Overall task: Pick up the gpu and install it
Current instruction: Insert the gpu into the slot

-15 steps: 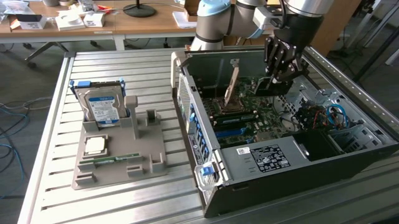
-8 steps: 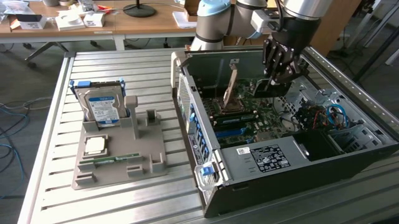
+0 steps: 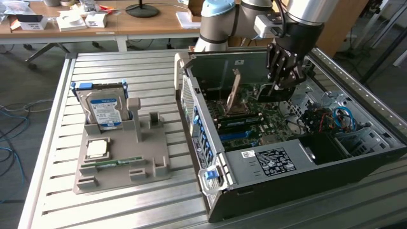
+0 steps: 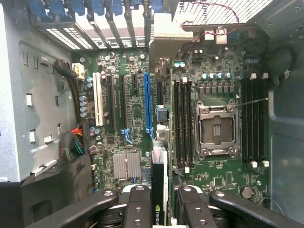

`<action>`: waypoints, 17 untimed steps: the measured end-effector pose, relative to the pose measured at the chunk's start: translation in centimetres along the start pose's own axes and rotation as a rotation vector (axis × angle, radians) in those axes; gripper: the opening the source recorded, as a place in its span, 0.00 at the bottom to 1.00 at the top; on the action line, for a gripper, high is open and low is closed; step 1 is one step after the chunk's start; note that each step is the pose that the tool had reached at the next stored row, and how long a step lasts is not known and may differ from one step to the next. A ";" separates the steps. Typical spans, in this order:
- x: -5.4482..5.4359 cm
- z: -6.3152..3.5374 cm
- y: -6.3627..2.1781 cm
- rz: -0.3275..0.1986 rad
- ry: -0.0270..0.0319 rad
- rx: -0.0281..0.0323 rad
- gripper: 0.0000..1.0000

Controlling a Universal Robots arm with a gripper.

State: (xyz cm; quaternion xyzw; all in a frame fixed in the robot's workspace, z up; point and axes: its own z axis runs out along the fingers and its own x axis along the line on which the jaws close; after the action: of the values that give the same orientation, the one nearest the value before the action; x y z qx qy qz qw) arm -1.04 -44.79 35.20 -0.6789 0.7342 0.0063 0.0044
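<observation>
Bench (image 3: 114,210): slatted metal, bearing open computer case (image 3: 267,162).
Gripper (image 4: 162,198): inside the case, clamped on gpu (image 4: 159,178).
Gpu: probably light, stiff, fragile; best held by board edges.

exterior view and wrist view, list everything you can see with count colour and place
table: 1, silver, slatted, under everything
case: 1, black, open, on the table at the exterior view's right
motherboard: 1, green, inside the case
holder: 1, grey, on the table at the exterior view's left
drive: 1, silver with a blue-white label, upright in the holder
cpu: 1, silver, flat on the holder
ram: 1, green, lying on the holder beside the cpu
desk: 1, wood, behind the table
gpu: 1, dark, edge-on, over the motherboard
arm: 1, silver and blue, behind the case
end effector: 1, black, inside the case, shut on the gpu
</observation>
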 end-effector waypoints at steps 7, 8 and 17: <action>0.0 0.06 0.60 0.000 -0.0004 0.0017 0.26; 0.0 0.14 0.66 0.000 -0.0008 0.0020 0.26; 0.2 1.47 0.83 0.000 -0.0006 0.0034 0.26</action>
State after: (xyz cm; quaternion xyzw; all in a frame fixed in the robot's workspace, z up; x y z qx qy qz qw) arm -1.88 -44.85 33.73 -0.6789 0.7342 0.0053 0.0058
